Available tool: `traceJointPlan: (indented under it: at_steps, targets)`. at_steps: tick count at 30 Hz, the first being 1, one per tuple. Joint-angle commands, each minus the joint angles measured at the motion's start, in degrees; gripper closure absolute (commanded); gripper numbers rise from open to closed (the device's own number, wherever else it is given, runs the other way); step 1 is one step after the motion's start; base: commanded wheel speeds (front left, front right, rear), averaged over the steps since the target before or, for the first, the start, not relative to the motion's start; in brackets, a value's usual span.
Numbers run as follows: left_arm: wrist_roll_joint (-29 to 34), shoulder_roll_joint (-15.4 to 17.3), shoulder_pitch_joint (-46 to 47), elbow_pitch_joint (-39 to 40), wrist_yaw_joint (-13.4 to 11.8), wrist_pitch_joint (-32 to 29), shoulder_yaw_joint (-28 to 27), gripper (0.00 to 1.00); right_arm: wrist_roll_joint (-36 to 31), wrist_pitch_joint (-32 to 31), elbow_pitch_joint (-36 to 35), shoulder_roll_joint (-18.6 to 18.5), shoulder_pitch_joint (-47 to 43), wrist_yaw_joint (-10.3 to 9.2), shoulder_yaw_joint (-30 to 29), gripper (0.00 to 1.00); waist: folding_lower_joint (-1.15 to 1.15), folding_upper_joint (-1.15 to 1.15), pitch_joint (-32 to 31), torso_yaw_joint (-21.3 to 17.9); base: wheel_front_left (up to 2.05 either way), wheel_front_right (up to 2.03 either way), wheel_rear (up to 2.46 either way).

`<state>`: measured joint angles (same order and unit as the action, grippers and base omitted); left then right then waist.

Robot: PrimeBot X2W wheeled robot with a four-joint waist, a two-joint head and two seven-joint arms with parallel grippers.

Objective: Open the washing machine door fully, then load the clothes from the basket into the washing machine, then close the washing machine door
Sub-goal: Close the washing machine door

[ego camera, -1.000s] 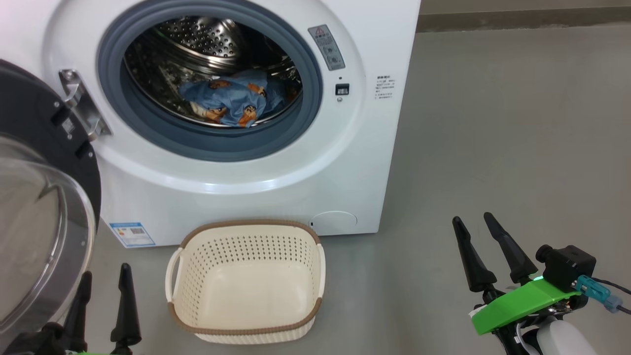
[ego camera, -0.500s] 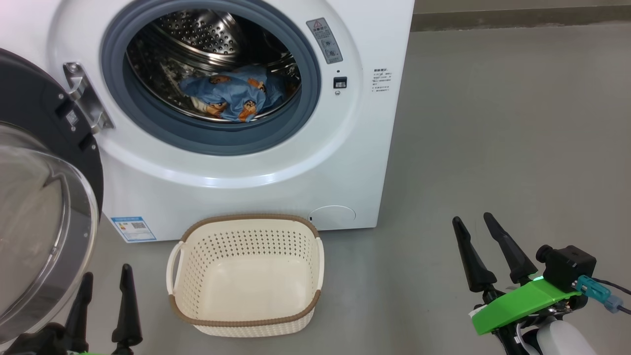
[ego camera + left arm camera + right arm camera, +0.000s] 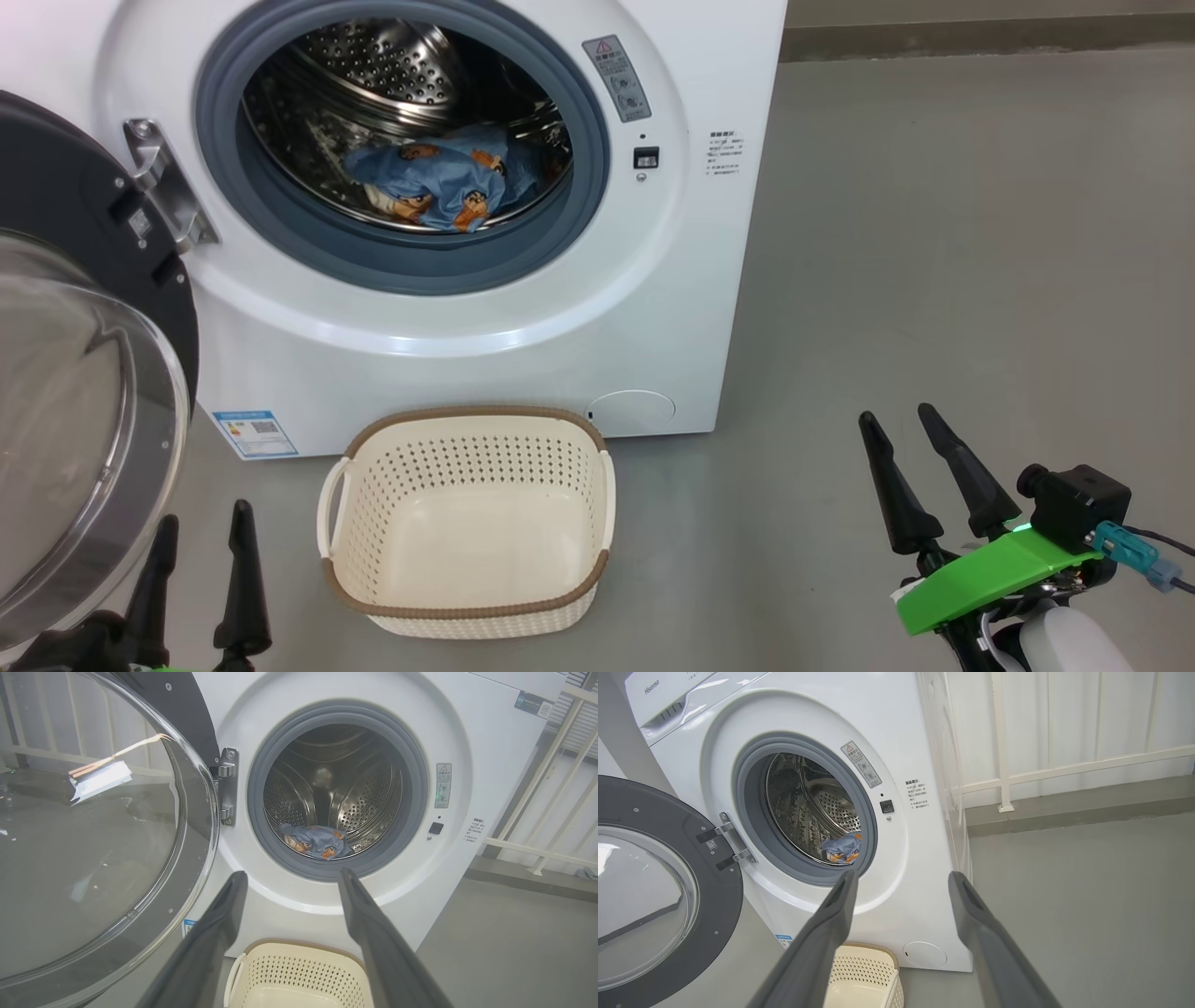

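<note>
Two of the three steps look done to me: the basket (image 3: 471, 412) sits empty on the floor (image 3: 934, 233), and the clothes (image 3: 439, 182) lie in the drum (image 3: 392, 65). Nearest me, my left gripper (image 3: 203, 515) hangs low at the near left, its fingers spread wide and holding nothing, just beside the lower edge of the washing machine door (image 3: 65, 187). My right gripper (image 3: 896, 415) hovers at the near right over bare floor, likewise spread and empty, well apart from everything. Just beyond the basket stands the washing machine (image 3: 420, 373), its door swung fully out to the left. Farther in, the clothes are a small blue bundle low in the drum, seemingly behind the grey seal (image 3: 411, 275). What remains, I judge, is closing: the left arm must get behind the door's outer edge and sweep it rightward until it latches.
</note>
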<state>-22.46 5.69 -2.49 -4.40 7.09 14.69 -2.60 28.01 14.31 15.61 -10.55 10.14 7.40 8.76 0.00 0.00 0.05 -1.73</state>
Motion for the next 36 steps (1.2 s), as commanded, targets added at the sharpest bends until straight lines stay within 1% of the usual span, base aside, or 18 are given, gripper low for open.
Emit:
traceJointPlan:
  at_steps: [1,9,14,20,36]
  targets:
    - [0.50,0.58,0.86,1.07,0.23,0.30,-2.13,0.00,0.53,0.69,-1.16,-0.51,0.04,0.09,1.48,0.00,0.00,0.00,-0.02,0.06,0.00,0.00,0.00]
    - [0.56,0.64,1.07,0.74,0.25,0.30,-2.13,0.00,0.59,0.69,-1.03,-0.65,0.01,0.09,1.60,0.00,0.00,0.00,-0.03,1.21,0.00,0.00,0.00]
    - [0.88,0.47,1.22,0.38,0.09,0.30,-2.48,0.00,0.68,0.69,-0.98,-0.58,-0.18,0.09,1.80,0.00,0.00,0.00,-0.15,3.18,0.00,0.00,0.00]
    - [1.43,0.22,1.18,0.14,-0.52,0.30,-3.23,0.00,0.81,0.69,-0.90,-0.39,-0.32,0.09,2.08,0.00,0.00,0.00,-0.46,6.58,0.00,0.00,0.00]
    - [2.66,-0.56,1.27,-1.57,-2.66,0.30,-4.20,0.00,1.40,0.69,-0.43,-0.44,0.06,0.09,3.65,0.00,0.00,0.00,-1.87,17.15,0.00,0.00,0.00]
